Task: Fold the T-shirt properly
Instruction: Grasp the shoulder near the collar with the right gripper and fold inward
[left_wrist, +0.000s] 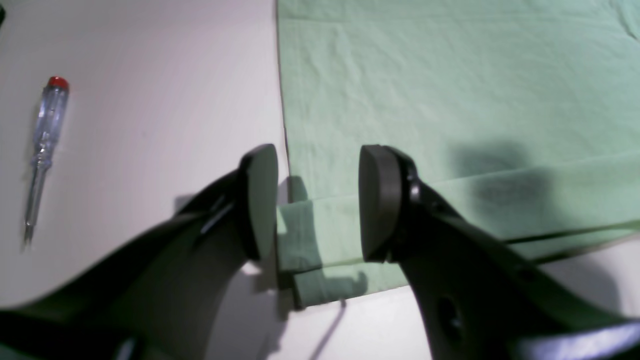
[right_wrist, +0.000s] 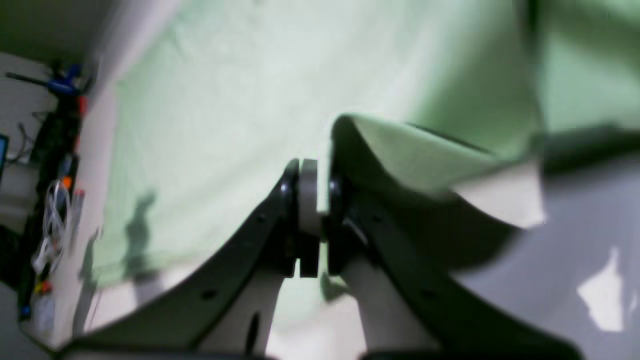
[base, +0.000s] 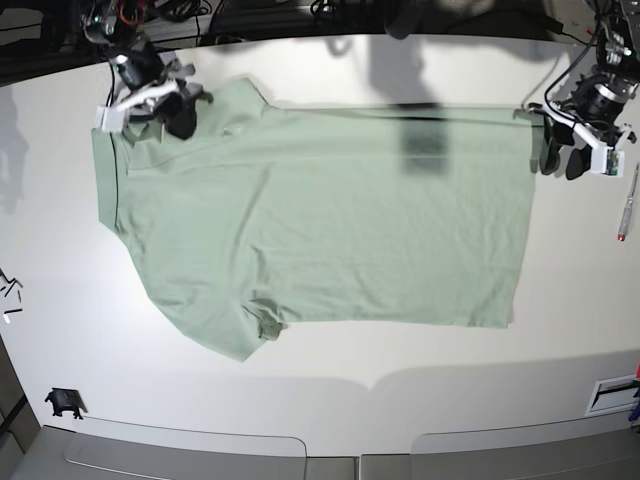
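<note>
The pale mint-green T-shirt (base: 330, 220) lies spread flat on the white table (base: 420, 370), collar end to the left in the base view. My right gripper (base: 180, 120) is at the far-left shoulder and collar area. In the right wrist view this gripper (right_wrist: 314, 200) is shut on a raised fold of the T-shirt (right_wrist: 225, 100), which drapes over one finger. My left gripper (base: 563, 158) is at the far-right hem corner. It stands open (left_wrist: 317, 200), its fingers (left_wrist: 380, 200) either side of the doubled hem corner of the T-shirt (left_wrist: 450, 90), and it holds nothing.
A clear-handled screwdriver with a red cap (left_wrist: 45, 145) lies on the table beside the left gripper, right of the hem (base: 628, 205). Cables and clutter (right_wrist: 50, 215) lie past the table's far-left edge. A small black object (base: 63, 402) sits near the front-left corner.
</note>
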